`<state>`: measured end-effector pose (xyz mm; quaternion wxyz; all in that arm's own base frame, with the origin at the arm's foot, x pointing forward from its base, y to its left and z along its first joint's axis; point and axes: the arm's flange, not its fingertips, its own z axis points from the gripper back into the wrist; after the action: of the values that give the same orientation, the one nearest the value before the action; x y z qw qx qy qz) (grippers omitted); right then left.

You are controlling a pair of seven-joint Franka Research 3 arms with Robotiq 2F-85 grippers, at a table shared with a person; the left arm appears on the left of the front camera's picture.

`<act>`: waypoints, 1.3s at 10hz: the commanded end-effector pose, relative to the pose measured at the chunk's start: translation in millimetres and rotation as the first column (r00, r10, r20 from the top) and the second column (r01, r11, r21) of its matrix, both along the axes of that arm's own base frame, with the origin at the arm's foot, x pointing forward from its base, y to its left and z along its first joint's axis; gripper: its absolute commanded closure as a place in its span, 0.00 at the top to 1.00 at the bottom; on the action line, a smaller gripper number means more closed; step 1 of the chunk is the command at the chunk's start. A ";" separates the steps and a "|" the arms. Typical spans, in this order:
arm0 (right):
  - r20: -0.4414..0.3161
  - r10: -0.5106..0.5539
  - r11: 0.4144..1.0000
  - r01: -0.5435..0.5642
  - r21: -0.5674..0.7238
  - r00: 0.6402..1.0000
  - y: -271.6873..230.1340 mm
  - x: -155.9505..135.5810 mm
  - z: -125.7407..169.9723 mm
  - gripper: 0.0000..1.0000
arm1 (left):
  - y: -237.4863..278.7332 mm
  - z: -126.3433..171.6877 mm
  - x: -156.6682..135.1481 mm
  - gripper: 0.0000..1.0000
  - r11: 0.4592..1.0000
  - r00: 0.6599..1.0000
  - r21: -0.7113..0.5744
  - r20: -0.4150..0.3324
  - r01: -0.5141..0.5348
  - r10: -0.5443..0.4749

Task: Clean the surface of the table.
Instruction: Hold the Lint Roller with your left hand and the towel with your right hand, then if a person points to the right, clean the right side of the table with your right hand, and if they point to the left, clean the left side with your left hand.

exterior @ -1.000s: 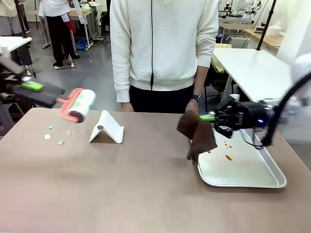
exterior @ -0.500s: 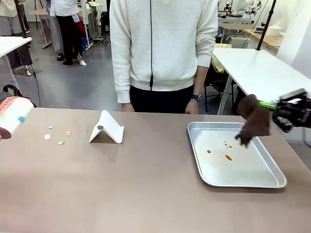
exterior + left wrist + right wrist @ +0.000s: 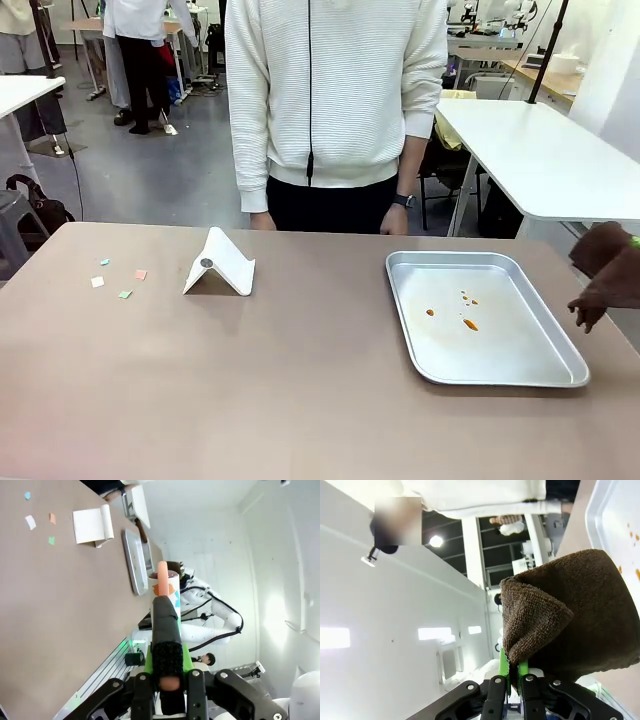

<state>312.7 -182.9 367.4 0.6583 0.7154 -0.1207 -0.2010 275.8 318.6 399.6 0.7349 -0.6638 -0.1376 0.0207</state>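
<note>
The left tool (image 3: 169, 655) is black, its linkage angular and dotted with small silver screws (image 3: 141, 676). Bright green pads (image 3: 187, 660) line the inner faces of its fingers. The right tool (image 3: 512, 672) is built alike (same black bars, same silver screw heads, same green pads). Farther off in the left wrist view, the right arm (image 3: 220, 609) is glossy white with rounded links, and black cables (image 3: 240, 625) loop along it. The person (image 3: 335, 100) wears a white ribbed top with long sleeves, a thin dark line down its front, dark trousers (image 3: 330, 208) and a black wristwatch (image 3: 403, 201).
</note>
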 end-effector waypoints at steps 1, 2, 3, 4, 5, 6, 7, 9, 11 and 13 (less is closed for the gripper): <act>0.091 -0.021 1.000 0.020 0.013 0.996 -10.0 7.6 -12.4 0.00 | 3.5 -7.9 10.0 0.00 0.998 1.000 -0.062 0.018 -0.009 0.010; 0.094 -0.029 1.000 0.029 0.001 0.995 -7.3 9.7 -16.3 0.00 | -1.5 -8.5 17.9 0.00 0.998 1.000 -0.057 -0.019 -0.026 0.025; 0.026 -0.019 1.000 0.019 0.002 0.999 -9.2 0.8 -9.0 0.00 | -6.9 -8.7 28.3 0.00 0.999 0.998 -0.036 -0.054 -0.020 0.019; 0.026 -0.019 1.000 0.019 0.002 0.999 -9.2 0.8 -9.0 0.00 | 3.3 -18.2 5.0 0.00 0.999 1.000 -0.044 -0.018 -0.026 0.025; 0.026 -0.019 1.000 0.019 0.002 0.999 -9.2 0.8 -9.0 0.00 | 3.3 -18.2 5.0 0.00 0.999 1.000 -0.044 -0.018 -0.026 0.025; 0.026 -0.019 1.000 0.019 0.002 0.999 -9.2 0.8 -9.0 0.00 | 3.3 -18.2 5.0 0.00 0.999 1.000 -0.044 -0.018 -0.026 0.025; 0.026 -0.019 1.000 0.019 0.002 0.999 -9.2 0.8 -9.0 0.00 | 3.3 -18.2 5.0 0.00 0.999 1.000 -0.044 -0.018 -0.026 0.025; 0.026 -0.019 1.000 0.019 0.002 0.999 -9.2 0.8 -9.0 0.00 | 3.3 -18.2 5.0 0.00 0.999 1.000 -0.044 -0.018 -0.026 0.025; 0.026 -0.019 1.000 0.019 0.002 0.999 -9.2 0.8 -9.0 0.00 | 3.3 -18.2 5.0 0.00 0.999 1.000 -0.044 -0.018 -0.026 0.025; 0.026 -0.019 1.000 0.019 0.002 0.999 -9.2 0.8 -9.0 0.00 | 3.3 -18.2 5.0 0.00 0.999 1.000 -0.044 -0.018 -0.026 0.025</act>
<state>315.6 -193.7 350.5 0.6552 0.7163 -0.1425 -0.1934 285.0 322.6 377.7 0.7234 -0.6749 -0.1372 0.0482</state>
